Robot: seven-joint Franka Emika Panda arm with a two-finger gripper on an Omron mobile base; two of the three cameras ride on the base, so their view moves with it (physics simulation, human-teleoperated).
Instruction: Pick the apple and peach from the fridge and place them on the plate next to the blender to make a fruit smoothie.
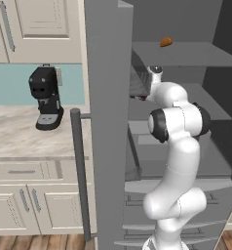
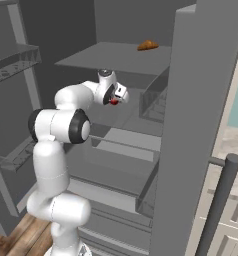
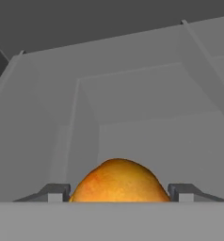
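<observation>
- The white robot arm with dark joints (image 1: 179, 122) reaches into the open tall grey fridge (image 1: 108, 97), with its hand at the level of the middle shelf.
- In the hand view, the gripper (image 3: 118, 190) has its two small dark fingertips (image 3: 55, 192) on both sides of a small round orange fruit with a reddish tint, the peach (image 3: 118, 183).
- The fingertips stand just beside the peach, one on each side; if they already press on it, I cannot tell.
- The jaws are partly open, about as wide as the fruit between them.
- Behind the peach, the grey inner walls of the fridge are seen.
- In the right base view, a small bright red spot (image 2: 113, 101) shows at the hand; it is too small to say what it is.
- An oblong orange-brown lump (image 1: 165, 42) lies alone on the upper grey shelf (image 1: 196, 53), well above the hand.
- To the left of the fridge, a black coffee machine (image 1: 46, 97) stands upright on the pale marble tabletop (image 1: 20, 139), under cream wall cabinets.
- A long vertical dark bar handle (image 1: 80, 171) is on the fridge door edge.
</observation>
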